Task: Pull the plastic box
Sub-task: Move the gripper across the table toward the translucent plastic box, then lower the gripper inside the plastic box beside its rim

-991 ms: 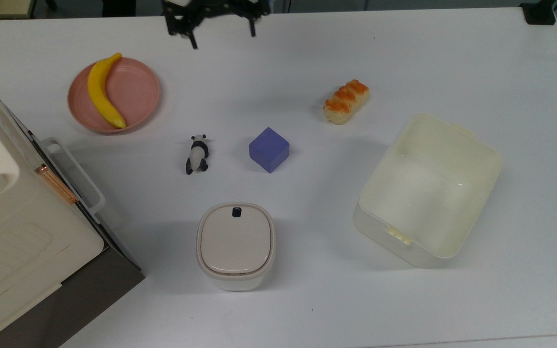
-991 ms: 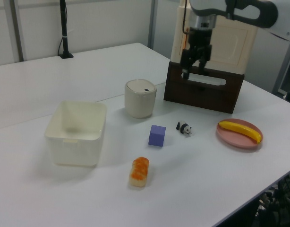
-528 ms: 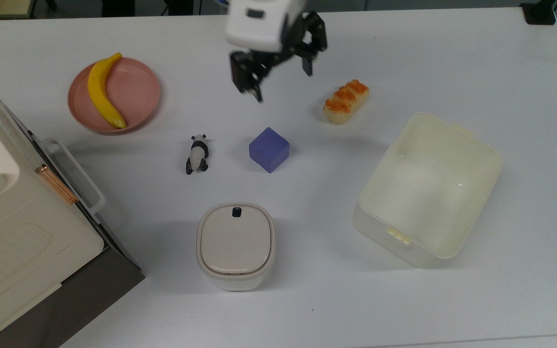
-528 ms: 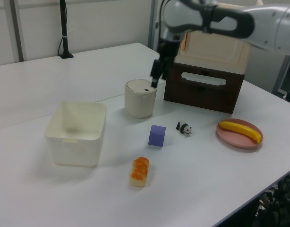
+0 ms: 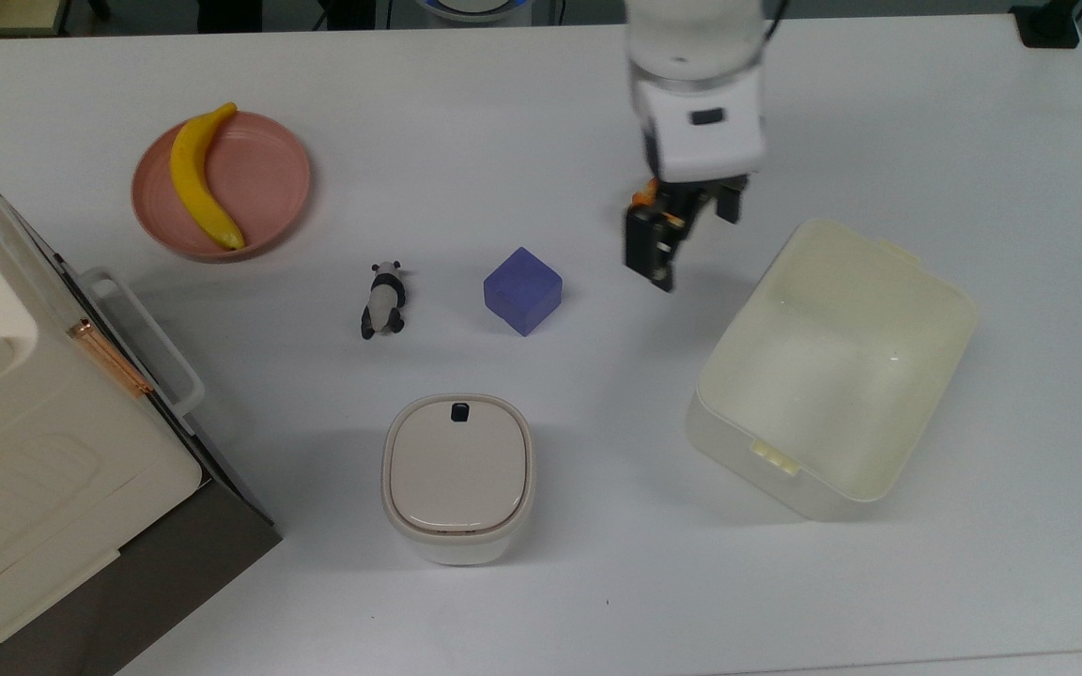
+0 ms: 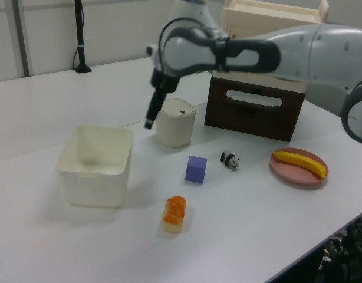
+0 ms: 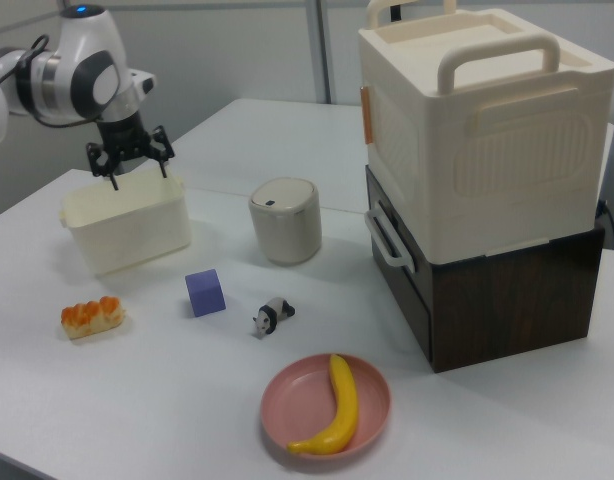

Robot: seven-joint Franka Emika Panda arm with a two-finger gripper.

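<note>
The plastic box (image 5: 832, 366) is a lidless cream-white tub standing empty at the top view's right; I also see it as the tub (image 6: 92, 168) in the left view and the tub (image 7: 127, 235) in the right view. My gripper (image 5: 691, 230) is open and holds nothing. It hangs in the air just off the box's upper-left corner in the top view, above the toy bread. In the right view the gripper (image 7: 130, 165) hovers over the box's far rim, apart from it. One finger (image 6: 149, 121) points down beside the box in the left view.
A toy bread (image 6: 174, 213) lies near the box. A purple cube (image 5: 522, 290) and a panda figure (image 5: 383, 299) sit mid-table. A pink plate (image 5: 269, 178) holds a banana. A beige-lidded container (image 5: 458, 474) stands near the front, a big cream appliance (image 5: 24, 451) at the top view's left.
The arm has swung from the top view's upper middle rightwards and down to the box's corner, now covering the bread. The gripper stayed open; no object moved.
</note>
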